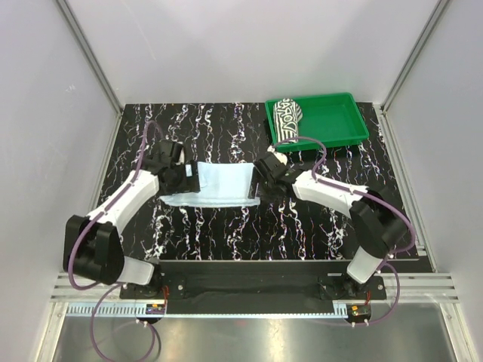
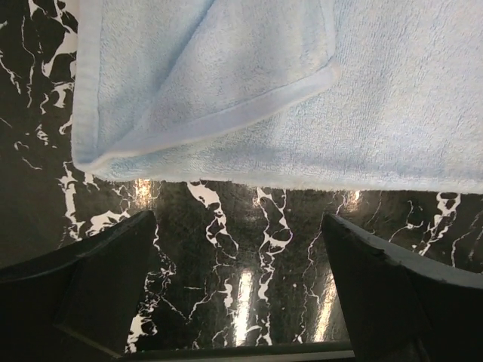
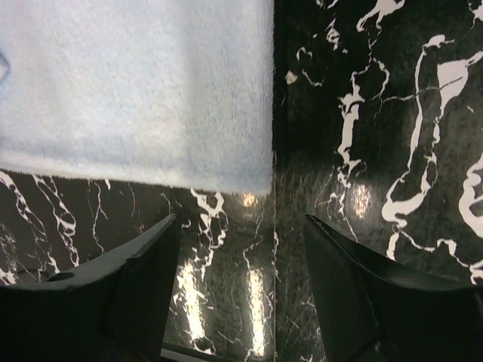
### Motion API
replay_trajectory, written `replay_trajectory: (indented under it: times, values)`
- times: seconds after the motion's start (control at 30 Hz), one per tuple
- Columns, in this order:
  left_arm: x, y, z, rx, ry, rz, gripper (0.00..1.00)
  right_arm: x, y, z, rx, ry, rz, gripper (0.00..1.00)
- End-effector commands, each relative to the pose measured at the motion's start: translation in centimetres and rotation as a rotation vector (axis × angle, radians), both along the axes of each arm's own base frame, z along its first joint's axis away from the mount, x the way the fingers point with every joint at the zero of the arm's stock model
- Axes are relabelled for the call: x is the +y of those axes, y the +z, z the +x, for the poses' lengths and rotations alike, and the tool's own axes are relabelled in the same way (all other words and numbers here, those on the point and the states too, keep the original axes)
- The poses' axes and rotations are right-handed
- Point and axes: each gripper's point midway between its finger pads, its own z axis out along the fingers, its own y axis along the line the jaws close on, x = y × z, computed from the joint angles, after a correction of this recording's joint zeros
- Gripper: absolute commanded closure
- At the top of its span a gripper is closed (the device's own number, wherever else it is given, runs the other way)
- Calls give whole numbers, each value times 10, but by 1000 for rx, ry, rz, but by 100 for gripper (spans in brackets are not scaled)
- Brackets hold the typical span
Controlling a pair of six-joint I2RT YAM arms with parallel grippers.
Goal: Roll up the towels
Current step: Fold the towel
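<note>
The pale blue towel lies flat on the black marbled table, folded over, between my two grippers. It shows in the left wrist view with a folded flap, and in the right wrist view. My left gripper is open and empty at the towel's left edge, just short of it. My right gripper is open and empty at the towel's right edge. The black-and-white patterned towel lies rolled up in the green tray.
The green plastic tray stands at the back right of the table. White walls close in the left, back and right. A metal rail with the arm bases runs along the near edge.
</note>
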Motion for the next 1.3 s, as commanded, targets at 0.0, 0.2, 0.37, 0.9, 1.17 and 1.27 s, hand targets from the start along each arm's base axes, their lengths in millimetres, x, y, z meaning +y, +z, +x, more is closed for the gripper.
replay_trajectory:
  times: [0.0, 0.2, 0.37, 0.9, 1.17, 1.27]
  values:
    - [-4, 16, 21, -59, -54, 150, 1, 9, 2, 24, -24, -41, 99, 28]
    - [-5, -8, 34, 40, -68, 370, 1, 19, -14, 32, 9, -27, 133, 37]
    - [13, -23, 39, 94, -35, 603, 1, 19, -23, 29, 21, -34, 148, 45]
    - [13, -25, 79, 60, -30, 742, 12, 10, -50, 7, 81, -24, 155, 100]
    - [39, -25, 116, 41, 65, 690, 11, -7, -50, -15, 91, -31, 150, 100]
    - [70, -17, 125, 41, 176, 689, 9, -15, -47, -25, 92, -37, 152, 100]
